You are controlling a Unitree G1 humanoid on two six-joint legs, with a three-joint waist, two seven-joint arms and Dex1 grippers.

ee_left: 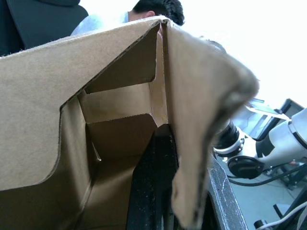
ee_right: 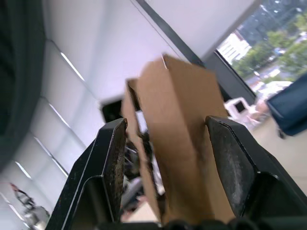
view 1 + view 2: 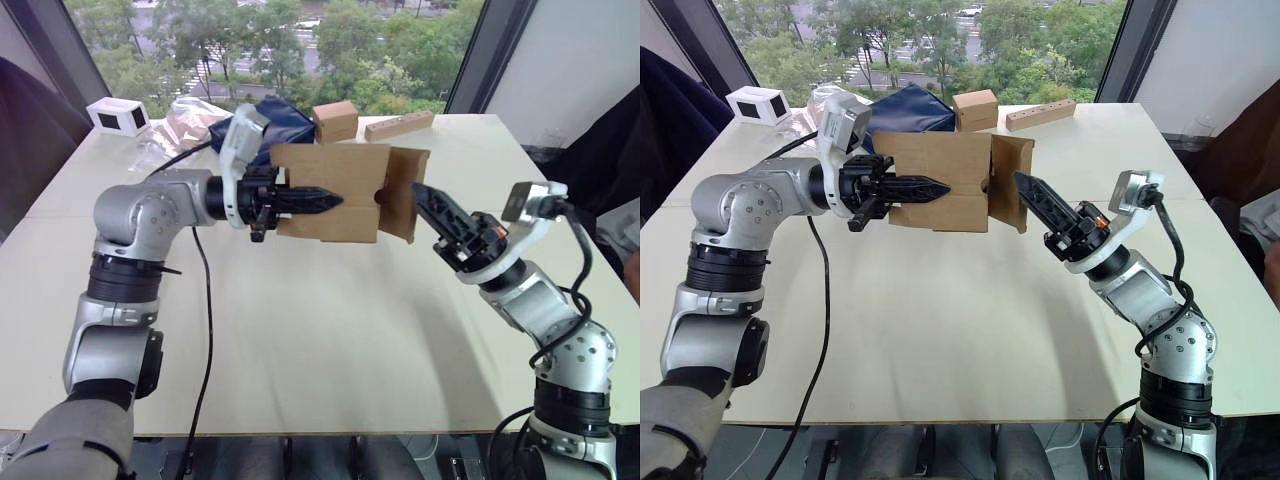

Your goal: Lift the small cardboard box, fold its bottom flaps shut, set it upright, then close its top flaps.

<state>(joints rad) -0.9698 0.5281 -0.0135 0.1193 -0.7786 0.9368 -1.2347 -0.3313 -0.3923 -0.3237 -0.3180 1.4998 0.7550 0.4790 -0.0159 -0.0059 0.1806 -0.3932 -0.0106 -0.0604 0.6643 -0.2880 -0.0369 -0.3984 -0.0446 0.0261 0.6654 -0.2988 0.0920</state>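
From the head camera's left eye, you see the small plain brown corrugated cardboard box (image 3: 328, 192) held in the air above the pale wooden desk (image 3: 330, 330), lying on its side. Your left end effector (image 3: 318, 201) has its black fingers clamped on the near wall of the carton, arm bent at the elbow and reaching across at chest height. Some of the short brown flaps (image 3: 402, 192) at the carton's right end stand splayed open. By the look of it, you are in the bottom-flap step: the lift is done, some flaps are already folded in.

The right eye shows your right end effector (image 3: 1032, 196) angled up from a low, bent arm, its tips just beside those open flaps (image 3: 1010, 180). Far off on the desk sit another brown box (image 3: 975, 109), a white box with dark windows (image 3: 758, 103) and a dark blue bag (image 3: 910, 108).

The left wrist camera looks along a black finger (image 1: 152, 187) into the carton's hollow interior, where inner panels are partly turned in.

The right wrist camera shows the two black pads (image 2: 112, 163) spread apart with a cardboard flap (image 2: 180, 143) between them, not pinched. Your next move likely calls for pushing that flap inward while the left arm keeps the carton steady.
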